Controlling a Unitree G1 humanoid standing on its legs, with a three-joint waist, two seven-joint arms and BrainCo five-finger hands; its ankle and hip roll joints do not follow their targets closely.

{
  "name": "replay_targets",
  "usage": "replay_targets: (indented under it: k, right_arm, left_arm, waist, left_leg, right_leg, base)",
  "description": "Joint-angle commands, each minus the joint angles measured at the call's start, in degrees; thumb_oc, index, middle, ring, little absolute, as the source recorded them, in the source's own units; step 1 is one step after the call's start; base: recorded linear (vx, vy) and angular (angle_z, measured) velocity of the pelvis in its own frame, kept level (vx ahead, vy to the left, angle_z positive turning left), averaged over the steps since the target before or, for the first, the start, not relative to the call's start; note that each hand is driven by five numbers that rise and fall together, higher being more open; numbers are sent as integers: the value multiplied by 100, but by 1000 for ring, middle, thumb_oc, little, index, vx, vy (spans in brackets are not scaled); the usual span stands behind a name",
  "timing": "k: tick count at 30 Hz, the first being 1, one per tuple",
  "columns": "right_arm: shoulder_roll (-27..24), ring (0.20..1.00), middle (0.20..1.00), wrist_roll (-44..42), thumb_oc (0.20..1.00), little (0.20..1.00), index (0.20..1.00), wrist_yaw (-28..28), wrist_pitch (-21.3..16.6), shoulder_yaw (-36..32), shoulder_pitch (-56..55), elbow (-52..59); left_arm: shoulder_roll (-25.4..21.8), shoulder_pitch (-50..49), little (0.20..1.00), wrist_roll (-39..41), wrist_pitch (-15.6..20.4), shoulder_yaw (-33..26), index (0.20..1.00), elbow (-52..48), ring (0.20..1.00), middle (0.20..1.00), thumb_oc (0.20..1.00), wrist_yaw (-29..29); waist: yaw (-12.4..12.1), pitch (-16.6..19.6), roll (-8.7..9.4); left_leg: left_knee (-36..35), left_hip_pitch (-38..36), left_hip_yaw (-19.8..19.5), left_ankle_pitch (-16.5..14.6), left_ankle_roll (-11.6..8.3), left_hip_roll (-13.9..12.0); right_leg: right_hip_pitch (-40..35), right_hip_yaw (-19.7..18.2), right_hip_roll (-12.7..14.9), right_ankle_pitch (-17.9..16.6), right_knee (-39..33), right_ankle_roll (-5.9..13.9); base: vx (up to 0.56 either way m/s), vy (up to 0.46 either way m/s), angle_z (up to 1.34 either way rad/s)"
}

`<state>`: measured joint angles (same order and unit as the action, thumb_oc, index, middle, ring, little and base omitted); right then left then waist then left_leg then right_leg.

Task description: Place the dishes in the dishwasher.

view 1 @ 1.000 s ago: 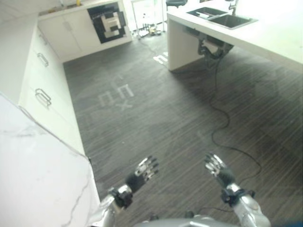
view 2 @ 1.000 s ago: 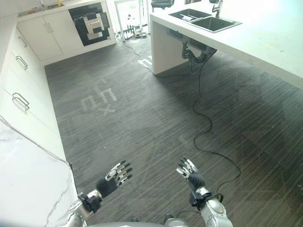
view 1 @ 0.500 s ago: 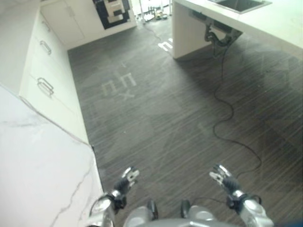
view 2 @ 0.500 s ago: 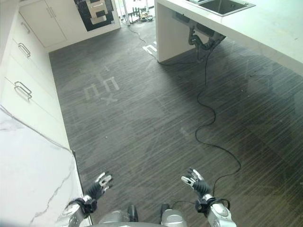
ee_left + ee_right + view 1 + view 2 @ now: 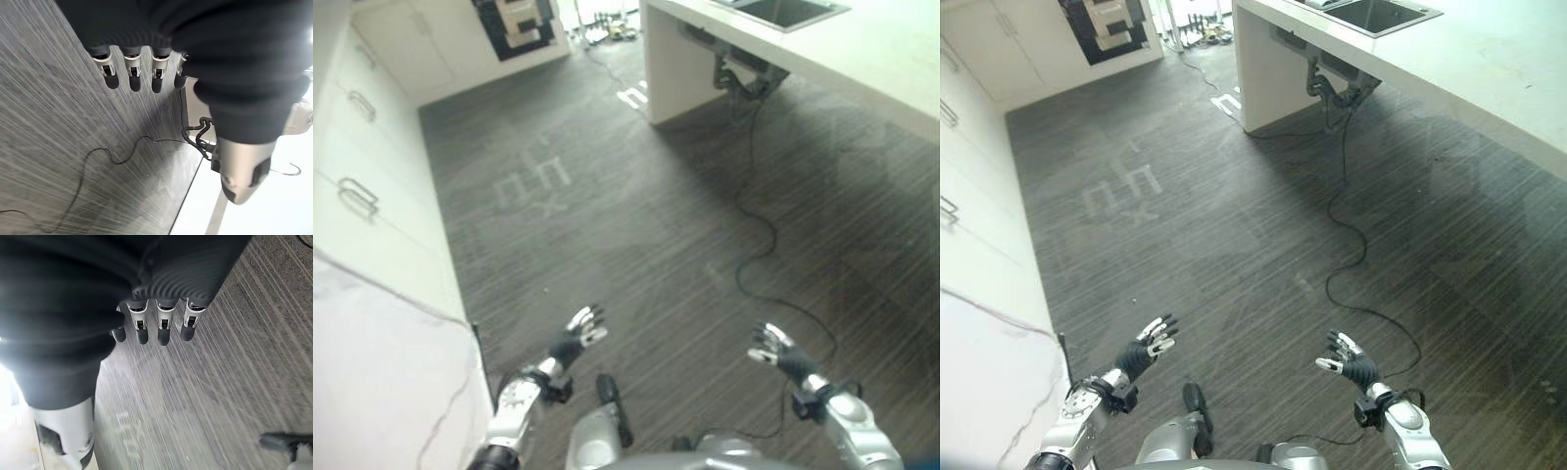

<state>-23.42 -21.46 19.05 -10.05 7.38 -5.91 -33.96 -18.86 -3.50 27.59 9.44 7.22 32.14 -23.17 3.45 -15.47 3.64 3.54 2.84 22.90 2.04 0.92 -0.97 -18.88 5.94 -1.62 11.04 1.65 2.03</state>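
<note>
My left hand (image 5: 576, 336) hangs low at the left over the dark striped floor, fingers straight and spread, holding nothing. My right hand (image 5: 774, 351) hangs low at the right, also open and empty. In the left wrist view the left hand's fingers (image 5: 132, 73) point out over the floor, and the right wrist view shows the right hand's fingers (image 5: 164, 325) straight above the same floor. A sink (image 5: 1361, 14) is set into the white island counter (image 5: 1489, 69) at the far right.
White cabinets with metal drawer handles (image 5: 357, 196) run along the left, and a marble-patterned counter (image 5: 382, 382) lies at the near left. A dark appliance front (image 5: 514, 20) stands in the far cabinets. A black cable (image 5: 754, 225) snakes across the floor from under the sink.
The whole picture has shifted, so the camera has moved. Both hands have come down and spread further forward over the floor; neither has taken hold of anything.
</note>
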Motion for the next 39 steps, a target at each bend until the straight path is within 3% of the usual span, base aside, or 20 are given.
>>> replay_targets:
  k: [1, 4, 6, 8, 9, 11, 14, 18, 19, 21, 22, 23, 24, 25, 26, 27, 30, 32, 36, 39]
  right_arm:
    - [128, 1000, 1000, -189, 1000, 1000, 1000, -143, -23, -148, -300, 814]
    - [275, 1000, 1000, -144, 1000, 1000, 1000, -326, -53, -22, -337, 993]
    - [290, 1000, 1000, 3, 1000, 1000, 1000, -282, -114, 122, -313, 992]
    - [225, 1000, 1000, -43, 1000, 1000, 1000, -334, -23, 197, -308, 1191]
    - [116, 1000, 1000, -152, 1000, 1000, 1000, -223, 40, 86, -422, 1347]
    - [37, 1000, 1000, -220, 1000, 1000, 1000, -94, -47, -7, -542, 1408]
    - [83, 1000, 1000, -247, 1000, 1000, 1000, -62, -138, -91, -580, 1364]
    - [123, 1000, 1000, -433, 1000, 1000, 1000, -91, -61, -27, -421, 1186]
    - [84, 1000, 1000, -406, 1000, 1000, 1000, -78, -88, 13, -385, 1166]
    - [4, 1000, 1000, -399, 1000, 1000, 1000, -67, -95, 67, -302, 1152]
    - [-100, 1000, 1000, -405, 1000, 1000, 1000, -63, -131, 101, -216, 1136]
    - [-128, 1000, 1000, -403, 1000, 1000, 1000, -61, -151, 108, -203, 1125]
    - [-202, 1000, 1000, -365, 1000, 1000, 1000, -58, -177, 109, -181, 1103]
    - [-256, 1000, 1000, -314, 1000, 1000, 1000, -64, -156, 52, -197, 1112]
    - [-267, 1000, 1000, -330, 1000, 1000, 1000, -61, -150, 34, -198, 1112]
    - [-278, 1000, 1000, -422, 1000, 1000, 1000, -88, -197, 83, -104, 1037]
    - [-208, 1000, 1000, -294, 1000, 1000, 1000, -101, -112, 125, -10, 1017]
    - [-189, 1000, 1000, -276, 1000, 1000, 1000, -74, -127, 242, -22, 937]
    - [-140, 1000, 1000, -205, 1000, 1000, 1000, 78, -173, 237, -136, 942]
    - [-32, 1000, 1000, -364, 1000, 1000, 1000, 81, -63, 250, -100, 884]
  left_arm:
    - [-332, 9, 1000, -75, 186, 52, 1000, -461, 1000, 1000, 1000, -5]
    - [-383, 97, 1000, 11, 99, 228, 1000, -538, 1000, 1000, 1000, -7]
    - [-389, 106, 1000, -106, 131, 306, 1000, -563, 1000, 1000, 1000, 63]
    - [-497, 64, 1000, -130, 273, 357, 1000, -701, 1000, 1000, 1000, 56]
    - [-572, 124, 1000, -58, 183, 330, 1000, -839, 1000, 1000, 1000, 60]
    - [-580, 254, 1000, 21, 152, 329, 1000, -870, 1000, 1000, 1000, 14]
    - [-540, 317, 1000, -43, 208, 389, 1000, -792, 1000, 1000, 1000, -149]
    - [-314, 355, 1000, -203, 372, 620, 1000, -464, 1000, 1000, 1000, -145]
    - [-265, 355, 1000, -118, 323, 634, 1000, -446, 1000, 1000, 1000, -158]
    - [-182, 369, 1000, -134, 209, 613, 1000, -503, 1000, 1000, 1000, -101]
    - [-159, 410, 1000, -65, 231, 597, 1000, -468, 1000, 1000, 1000, -135]
    - [-162, 406, 1000, -35, 250, 584, 1000, -460, 1000, 1000, 1000, -163]
    - [-162, 387, 1000, 62, 264, 551, 1000, -460, 1000, 1000, 1000, -227]
    - [-164, 339, 1000, 69, 186, 474, 1000, -526, 1000, 1000, 1000, -317]
    - [-166, 331, 1000, 59, 150, 456, 1000, -542, 1000, 1000, 1000, -352]
    - [-220, 307, 1000, 9, 100, 481, 1000, -623, 1000, 1000, 1000, -483]
    - [-255, 243, 1000, 65, 135, 489, 1000, -680, 1000, 1000, 1000, -453]
    - [-313, 31, 1000, 133, 150, 445, 1000, -848, 1000, 1000, 1000, -450]
    - [-325, -163, 1000, 94, 154, 303, 1000, -946, 1000, 1000, 1000, -609]
    - [-338, -2, 1000, -65, 101, 386, 1000, -872, 1000, 1000, 1000, -560]
  waist:
    - [-3, 548, -270]
    - [41, 526, -368]
    - [86, 453, -455]
    - [320, 269, -451]
    - [503, 193, -389]
    - [693, 142, -271]
    - [783, 122, -277]
    - [813, 302, -304]
    - [829, 345, -365]
    - [823, 451, -446]
    - [793, 478, -444]
    - [772, 495, -388]
    - [713, 477, -340]
    - [638, 432, -208]
    - [620, 416, -195]
    - [454, 296, -213]
    - [381, 234, -294]
    - [114, 191, -418]
    - [3, 289, -451]
    - [9, 375, -422]
  left_leg:
    - [-392, -54, -404, -88, 134, -51]
    - [-470, -234, -554, -285, 368, 140]
    - [-574, -457, -579, -345, 411, 178]
    - [-669, -882, -670, -416, 370, 290]
    - [-742, -1209, -785, -547, 281, 326]
    - [-823, -1559, -1040, -822, 204, 427]
    - [-813, -1781, -1225, -1093, 216, 472]
    - [-226, -1876, -1336, -1380, 91, 501]
    - [77, -1908, -1332, -1289, -17, 439]
    - [982, -1772, -1376, -595, -340, 328]
    - [2000, -1513, -1360, 46, -631, 133]
    - [2394, -1378, -1346, 185, -667, 141]
    - [3374, -977, -1310, 347, -768, 62]
    - [4663, -227, -1118, 460, -829, -284]
    - [4824, -80, -1073, 460, -825, -399]
    - [3986, 460, -881, 241, -552, -596]
    - [1658, 194, -648, 207, -471, -693]
    - [-73, 305, -1479, 501, -619, -639]
    - [-179, 533, -1288, 529, -583, -748]
    - [-223, 259, -1386, 224, -318, -384]
  right_leg:
    - [777, 441, 693, -1084, 2800, 1044]
    - [1488, 330, 651, -1788, 4365, 1222]
    - [2011, 466, 743, -1684, 4730, 1117]
    - [2539, 759, 420, -1193, 3852, 910]
    - [2746, 982, 532, -1138, 2302, 711]
    - [3045, 964, 719, -1609, 937, 825]
    - [3332, 823, 832, -1872, 763, 939]
    - [3016, 823, 666, -1522, 899, 609]
    - [2902, 814, 547, -1330, 968, 463]
    - [2681, 867, 353, -1071, 969, 191]
    - [2421, 930, 269, -867, 913, -9]
    - [2360, 931, 308, -827, 889, -59]
    - [2188, 964, 322, -671, 899, -192]
    - [1883, 1030, 360, -527, 815, -393]
    - [1813, 1050, 355, -492, 800, -429]
    - [1400, 867, 242, -290, 725, -445]
    - [1239, 573, 183, -242, 645, -205]
    - [1014, 93, 120, -175, 572, 10]
    - [694, 72, 296, 142, 653, 214]
    - [741, 60, 456, 7, 1272, 407]
  base:
    - [252, 274, -21]
    - [240, 239, 30]
    - [240, 168, 30]
    - [457, 7, 4]
    - [573, -160, 54]
    - [506, -178, 111]
    - [363, -148, 73]
    - [383, -246, 19]
    - [471, -312, 9]
    - [423, -321, -8]
    - [306, -262, -17]
    - [350, -297, -13]
    - [352, -323, -9]
    - [361, -318, -12]
    - [533, -249, -25]
    - [493, -38, -32]
    - [506, 164, -78]
    - [700, 294, -115]
    - [566, 258, -133]
    - [382, 239, -38]
